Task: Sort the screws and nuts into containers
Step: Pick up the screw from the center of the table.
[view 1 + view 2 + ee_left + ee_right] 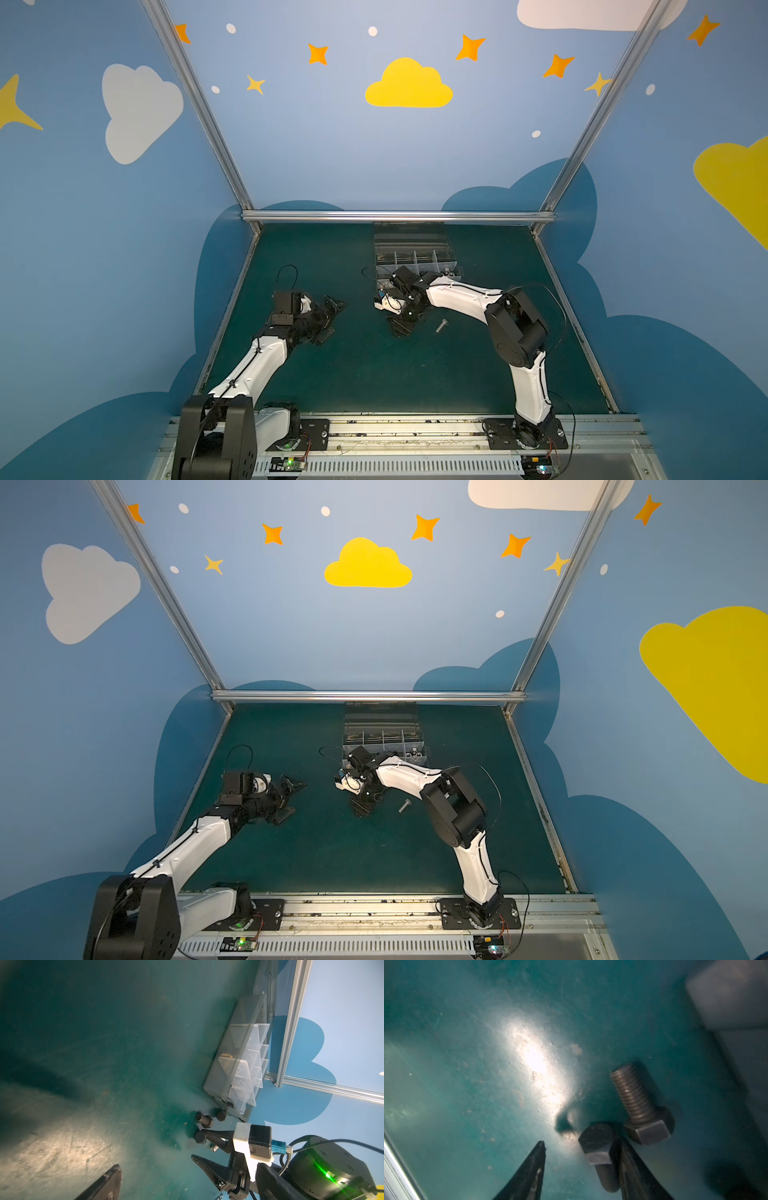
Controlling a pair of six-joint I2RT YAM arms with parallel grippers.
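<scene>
Although a brass piece [226,1056] already sits in the box [218,1072] at the back of the table [374,374], sorting looks unfinished: several bolts [204,1121] lie loose before it. The right gripper [581,1141] straddles one dark bolt [598,1147], jaws apart, not gripping; the left gripper [340,318] hangs open, empty.

Two arms reach over a green mat [332,854], with a grey organiser box [382,729] at its far edge.
The box sits just right of centre, and a row of compartments [374,737] split by pale dividers shows inside. The right arm bends in from the near right and its wrist covers the box's near edge. The right gripper [360,809] points down at the mat near the box, too dark to show how its jaws stand. A silver screw [404,806] lies on the mat just to its right. Well apart on the left, the left gripper [293,799] hangs with its fingers spread wide, holding nothing.
</scene>
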